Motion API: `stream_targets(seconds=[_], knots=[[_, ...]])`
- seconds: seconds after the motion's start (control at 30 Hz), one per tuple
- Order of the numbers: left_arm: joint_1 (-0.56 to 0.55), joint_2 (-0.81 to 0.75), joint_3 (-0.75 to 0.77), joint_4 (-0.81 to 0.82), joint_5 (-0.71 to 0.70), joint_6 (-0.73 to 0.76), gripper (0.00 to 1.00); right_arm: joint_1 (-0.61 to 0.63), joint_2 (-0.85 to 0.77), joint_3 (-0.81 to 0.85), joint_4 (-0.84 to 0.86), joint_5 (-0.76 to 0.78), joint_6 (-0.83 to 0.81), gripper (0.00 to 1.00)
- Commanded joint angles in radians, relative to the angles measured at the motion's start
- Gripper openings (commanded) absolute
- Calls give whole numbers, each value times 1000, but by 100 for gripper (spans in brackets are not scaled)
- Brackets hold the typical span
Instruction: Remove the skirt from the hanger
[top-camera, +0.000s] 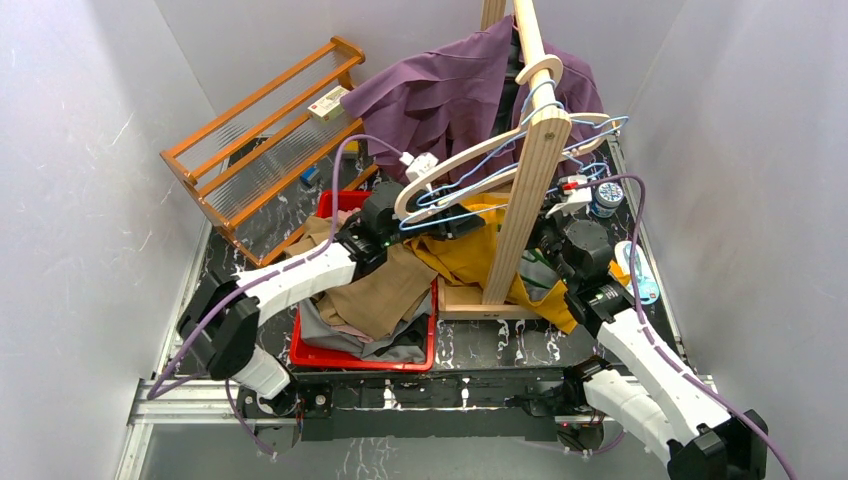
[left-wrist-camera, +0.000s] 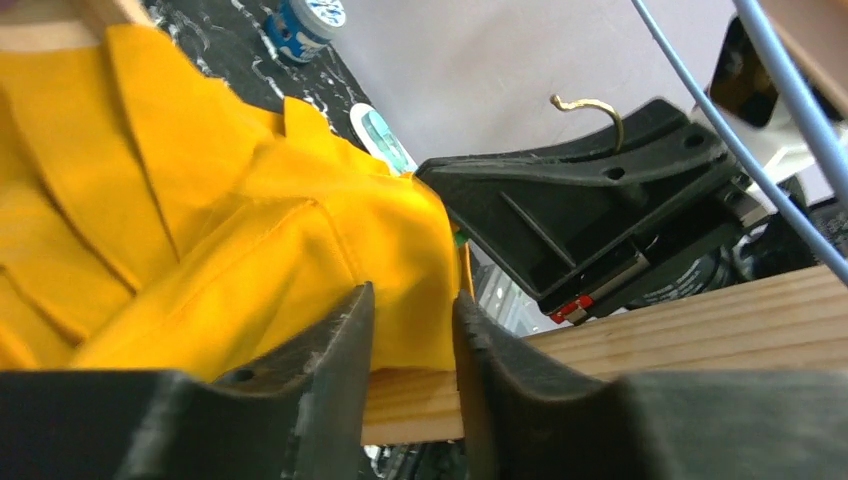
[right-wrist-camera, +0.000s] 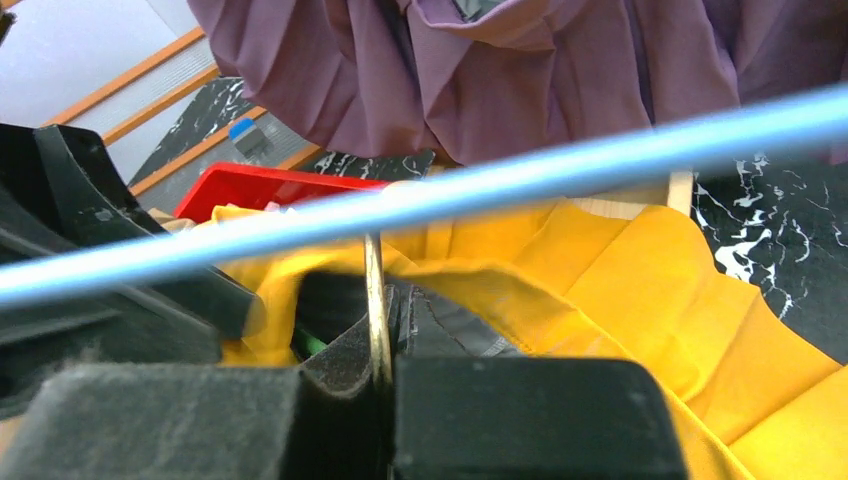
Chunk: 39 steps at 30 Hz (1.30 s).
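The yellow skirt (top-camera: 462, 258) lies bunched at the centre of the top view, draped around the foot of the wooden rack post (top-camera: 523, 200), just right of the red bin (top-camera: 365, 358). The left gripper (left-wrist-camera: 412, 315) is slightly open in front of a fold of the skirt, cloth showing through its gap. The right gripper (right-wrist-camera: 385, 325) is pinched tight on the thin brass hanger hook (right-wrist-camera: 375, 280), whose curled tip shows at the upper right of the left wrist view. A purple garment (top-camera: 440, 90) hangs at upper centre.

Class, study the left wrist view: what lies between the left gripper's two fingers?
A fold of the yellow skirt shows behind the gap between the fingers of the left gripper, not pinched. Pale wood shows below it. The left wrist view shows this.
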<state>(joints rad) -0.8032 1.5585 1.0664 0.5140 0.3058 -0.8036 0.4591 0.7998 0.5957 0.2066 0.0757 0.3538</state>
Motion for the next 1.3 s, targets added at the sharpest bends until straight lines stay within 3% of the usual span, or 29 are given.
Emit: stream_targets(seconds=[0.0,0.1,0.13,0.2,0.37,0.5,0.63,0.67,0.7,0.77,0.8,0.83,0.87,0.9,1.0,1.07,1.13,1.27], knots=[[43,-130,-54,-106,-18,87,50,7,-57,47,-61,-6,-40,0],[84,-185,-112,-129,12,115,66,3,-60,42,-72,-34,-79,0],[100,-217,-125,-140,27,113,75,2,-52,53,-91,-34,-90,0],[138,-240,-142,-153,76,121,82,-3,-39,63,-100,-36,-111,0],[212,-261,-102,-304,111,287,83,-15,-15,95,-135,-12,-111,0],[271,-148,38,-386,207,488,81,-30,13,129,-181,-81,-111,0],[308,55,103,-126,602,474,78,-163,119,240,-230,-364,-111,0],[302,101,120,-65,642,451,82,-220,143,249,-221,-469,-111,0],[274,123,110,-31,587,474,84,-246,152,247,-203,-533,-111,0],[231,128,76,46,625,489,85,-247,163,257,-203,-555,-111,0],[214,143,105,-79,591,623,85,-248,202,302,-253,-643,-143,0],[211,164,115,-93,608,656,83,-247,209,318,-270,-658,-113,0],[209,177,121,-91,626,659,81,-247,207,322,-274,-660,-112,11],[202,193,130,-92,648,671,79,-247,200,324,-277,-660,-111,1],[180,230,156,-99,650,704,72,-248,184,322,-276,-661,-104,0],[177,240,116,22,643,650,67,-247,188,325,-278,-666,-97,0],[177,246,74,160,649,598,56,-248,199,337,-294,-676,-95,0],[159,251,77,185,640,621,36,-248,210,352,-319,-692,-93,1]])
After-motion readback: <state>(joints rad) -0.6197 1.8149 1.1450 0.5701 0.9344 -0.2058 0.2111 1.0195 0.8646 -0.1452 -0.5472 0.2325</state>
